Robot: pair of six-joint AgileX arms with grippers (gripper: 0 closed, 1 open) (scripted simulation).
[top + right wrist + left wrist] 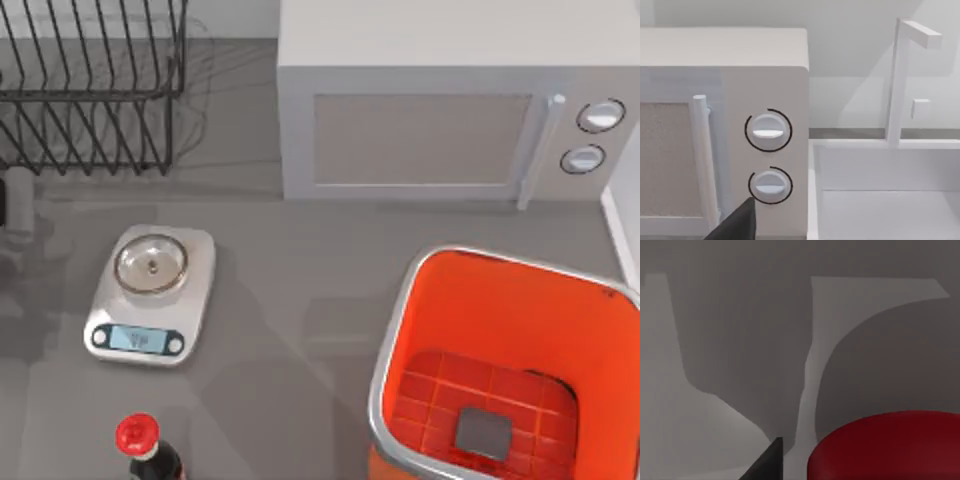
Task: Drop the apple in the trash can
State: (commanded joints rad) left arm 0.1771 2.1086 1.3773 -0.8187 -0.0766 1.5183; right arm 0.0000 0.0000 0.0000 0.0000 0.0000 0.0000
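Deep-red apple (887, 445) close under left wrist camera, on grey table (300, 330), beside one dark fingertip (767, 462); claw state: cannot tell. Orange-red trash can (500, 300) at near right, in front of grey microwave (440, 110). Kitchen scale (150, 295) at left.

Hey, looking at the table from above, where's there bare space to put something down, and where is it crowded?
The widest bare patch lies mid-table, bordered by the kitchen scale on the left, the microwave behind and the trash can on the right. A narrower strip runs between the scale and the wire rack. The front-left corner is tighter, with the dark bottle standing below the scale.
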